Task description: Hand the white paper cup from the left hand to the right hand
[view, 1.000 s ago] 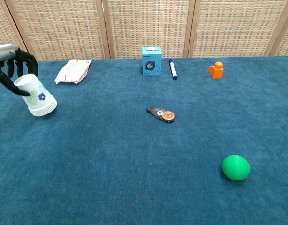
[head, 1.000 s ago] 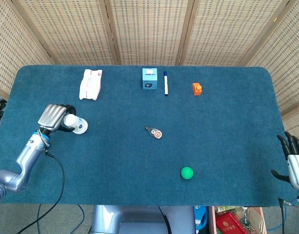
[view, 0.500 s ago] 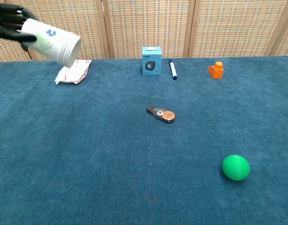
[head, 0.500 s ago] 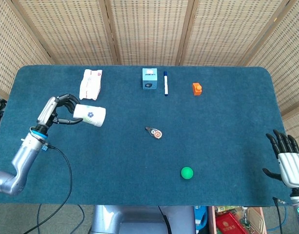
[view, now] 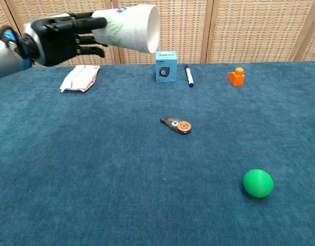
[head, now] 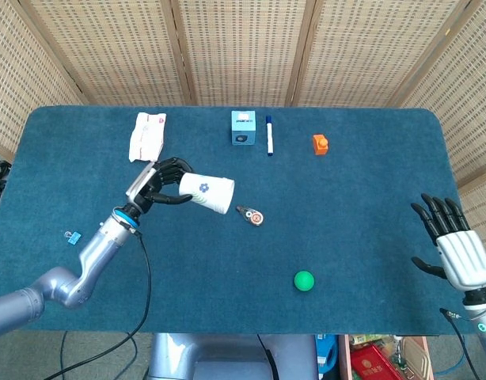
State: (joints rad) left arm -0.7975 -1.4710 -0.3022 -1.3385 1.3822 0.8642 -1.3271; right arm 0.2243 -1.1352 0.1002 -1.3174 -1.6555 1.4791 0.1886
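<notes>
My left hand (head: 157, 184) (view: 65, 36) grips the white paper cup (head: 206, 193) (view: 129, 26) in the air over the left-centre of the blue table. The cup lies on its side, its mouth pointing right, with a small blue flower print on its wall. My right hand (head: 451, 242) hovers over the table's right edge, fingers spread and holding nothing. It shows only in the head view. A wide stretch of table separates the two hands.
On the blue table (head: 370, 206) lie a white packet (head: 147, 136), a blue box (head: 243, 127), a marker (head: 269, 134), an orange block (head: 320, 143), a tape dispenser (head: 250, 214), a green ball (head: 304, 280) and a small blue clip (head: 71, 236). Wicker screens stand behind.
My left hand has lifted the cup off the table and carried it right toward the centre, tipping it on its side. My right hand has risen further into view.
</notes>
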